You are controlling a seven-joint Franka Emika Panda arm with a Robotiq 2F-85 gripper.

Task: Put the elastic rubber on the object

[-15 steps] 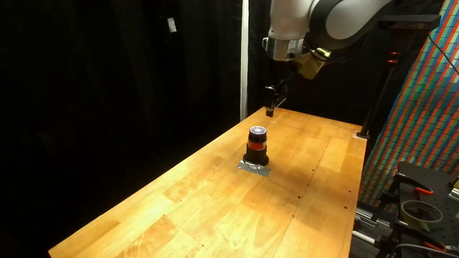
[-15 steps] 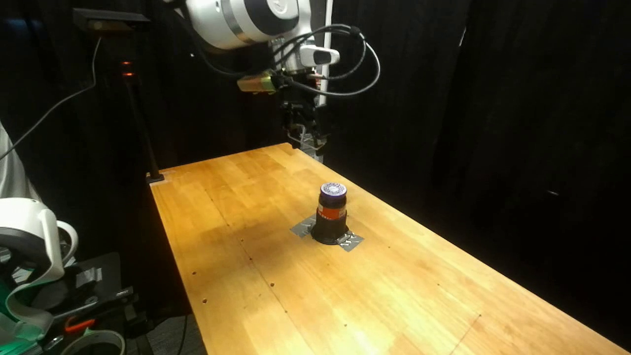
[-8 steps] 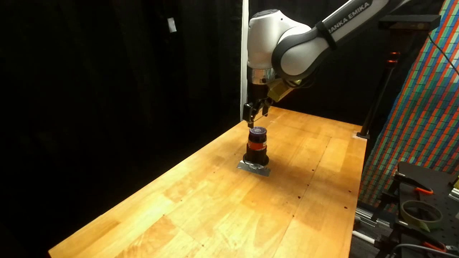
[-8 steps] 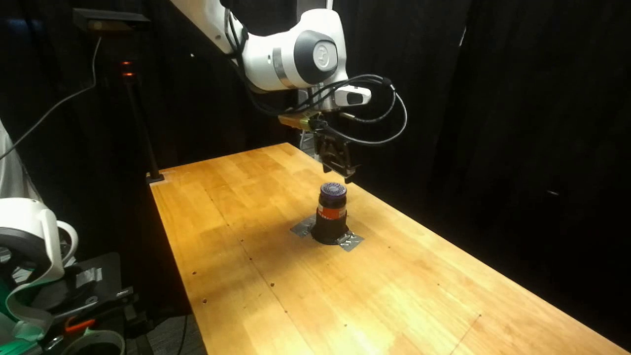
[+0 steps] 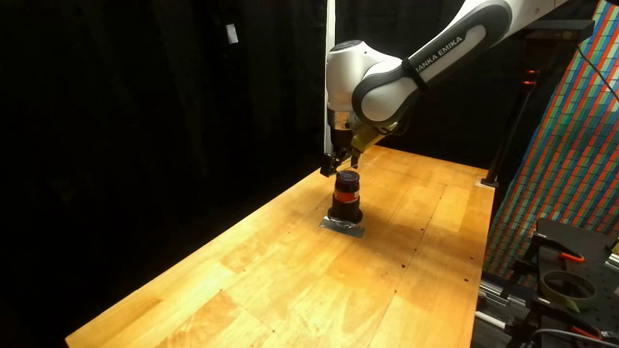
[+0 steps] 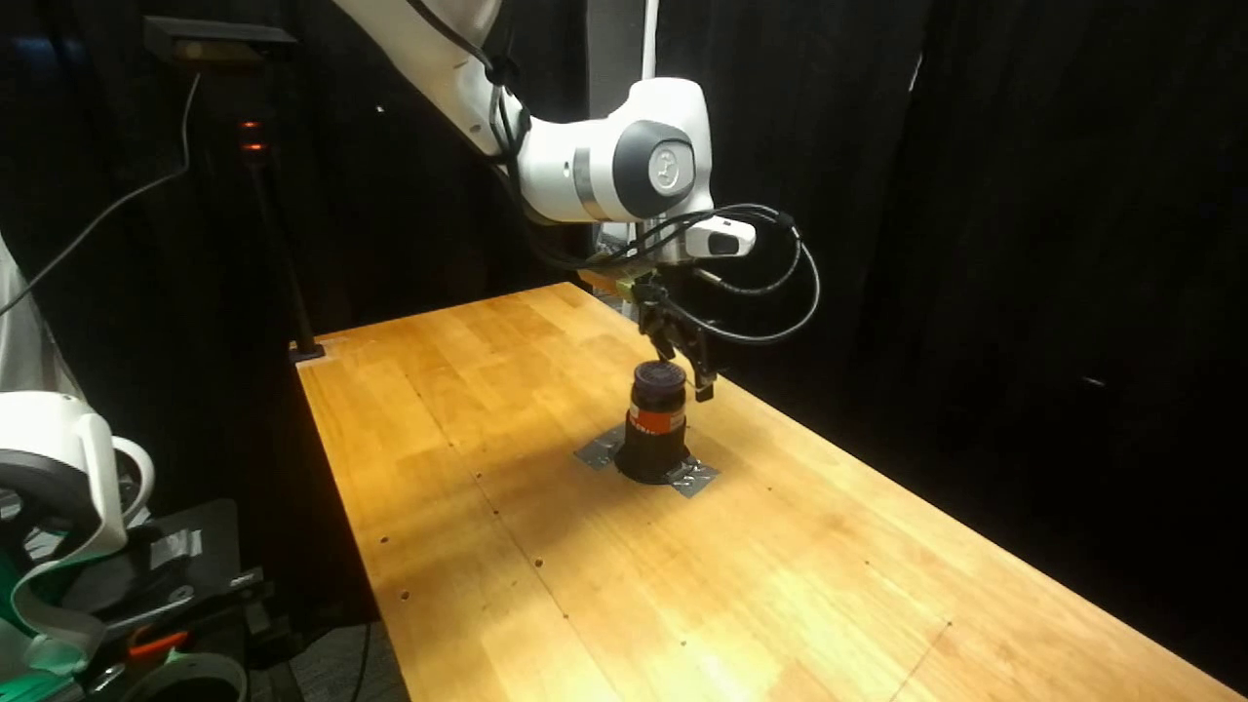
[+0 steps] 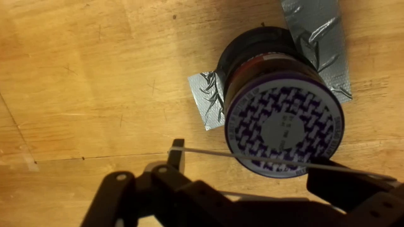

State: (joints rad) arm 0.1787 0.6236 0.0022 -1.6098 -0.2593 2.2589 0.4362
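The object is an upright dark jar with an orange-red band, seen in both exterior views (image 5: 346, 196) (image 6: 655, 421). In the wrist view its purple-and-white patterned lid (image 7: 282, 130) faces me. Its round black foot is held to the table by silvery-grey tape (image 7: 206, 101). The elastic rubber (image 7: 209, 152) is a thin pale band stretched around my two spread fingers, and one strand crosses over the lid's edge in this view. My gripper (image 7: 248, 154) is open and tilted, close above and beside the lid in both exterior views (image 5: 341, 166) (image 6: 684, 372). Contact with the lid cannot be told.
The wooden table (image 5: 290, 290) has a long edge near the jar on the curtain side. A dark post (image 5: 508, 130) stands at the table's far corner. A side stand with a tape roll (image 5: 568, 290) is beside the table. Cables (image 6: 780, 331) loop off the wrist.
The arm has come down and across from the table's far end to the jar. The gripper has tilted during the last half second. The jar has not moved.
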